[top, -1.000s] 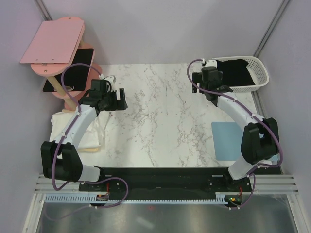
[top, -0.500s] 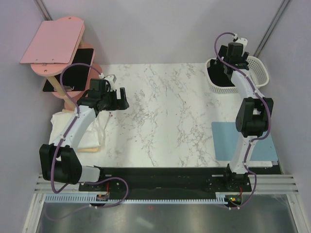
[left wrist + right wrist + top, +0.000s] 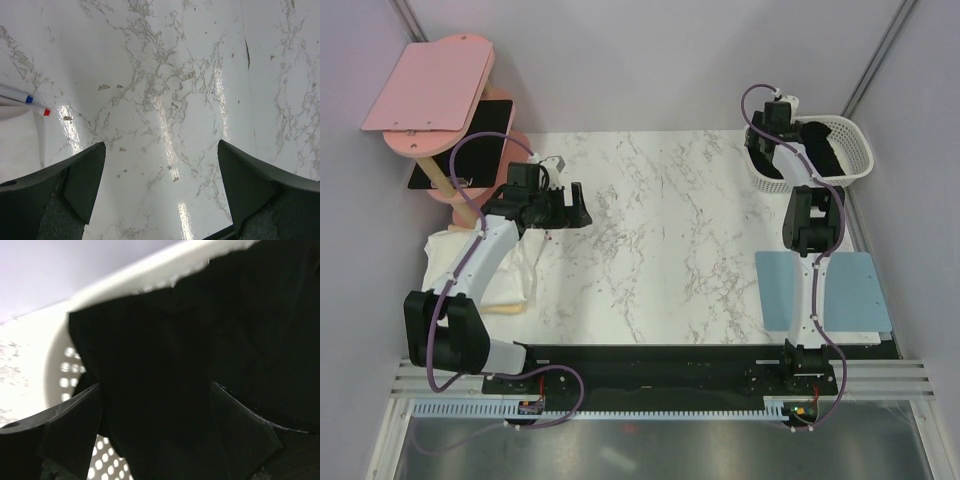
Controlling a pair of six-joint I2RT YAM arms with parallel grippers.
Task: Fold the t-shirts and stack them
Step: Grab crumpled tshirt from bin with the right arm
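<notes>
Black t-shirts lie bunched in a white perforated basket at the table's back right. My right gripper reaches down into that basket. In the right wrist view its jaws stand wide apart, with black t-shirt fabric filling the space between and beyond them; the basket rim shows above. My left gripper hovers over the bare marble table at the left, open, and nothing lies between its fingers.
A pink stand with a glossy black rectangle is at the back left. A white cloth lies by the left arm, a pale blue mat at the right. A pen tip shows left of the left gripper.
The right arm has shifted above the basket and lowered its gripper onto the black fabric. The left gripper has shifted slightly right.
</notes>
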